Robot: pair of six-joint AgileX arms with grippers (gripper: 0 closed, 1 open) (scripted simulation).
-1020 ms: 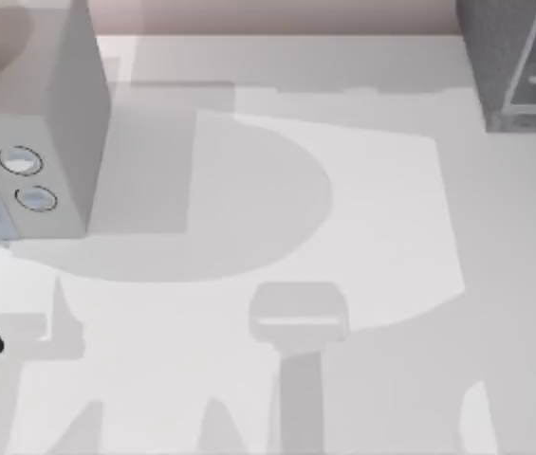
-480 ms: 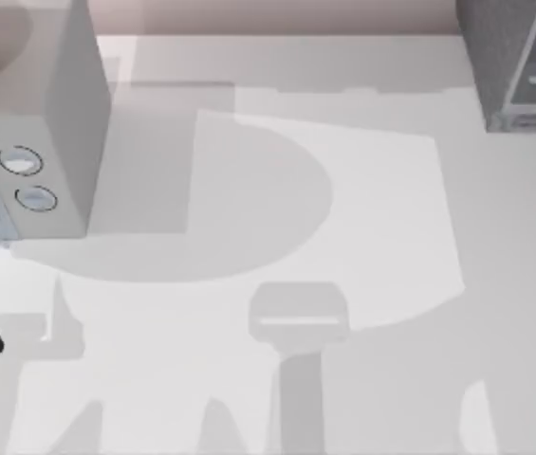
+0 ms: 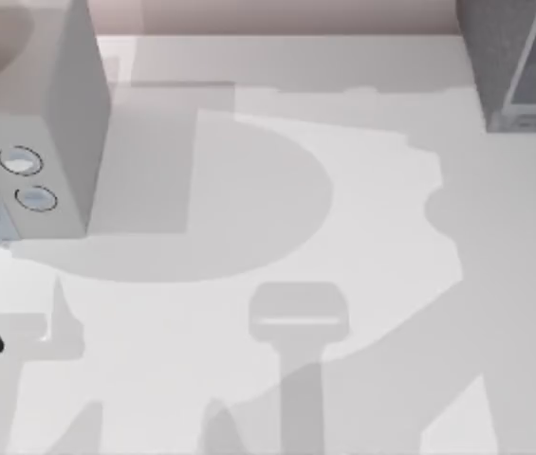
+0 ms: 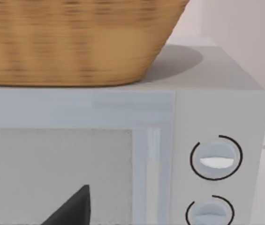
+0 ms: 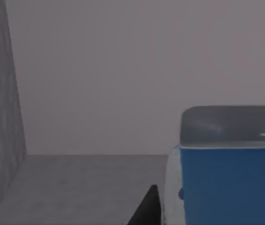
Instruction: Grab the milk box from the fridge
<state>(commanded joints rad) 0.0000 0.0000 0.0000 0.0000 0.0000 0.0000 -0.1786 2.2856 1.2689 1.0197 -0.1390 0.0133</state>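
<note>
Milk box (image 5: 230, 183) seen at lower right of the right wrist view: boxy, blue-sided, pale grey top, standing on the fridge (image 3: 514, 62) floor; fridge dark, speckled, at upper right of the top view on the tabletop (image 3: 362, 237); woven basket (image 4: 76, 42) atop light grey dialled box (image 3: 49, 133); end effector opening: cannot tell.

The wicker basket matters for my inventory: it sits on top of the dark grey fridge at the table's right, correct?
No. The left wrist view shows the wicker basket sitting on the light grey box with two round dials, at the table's left, not on the fridge.
</note>
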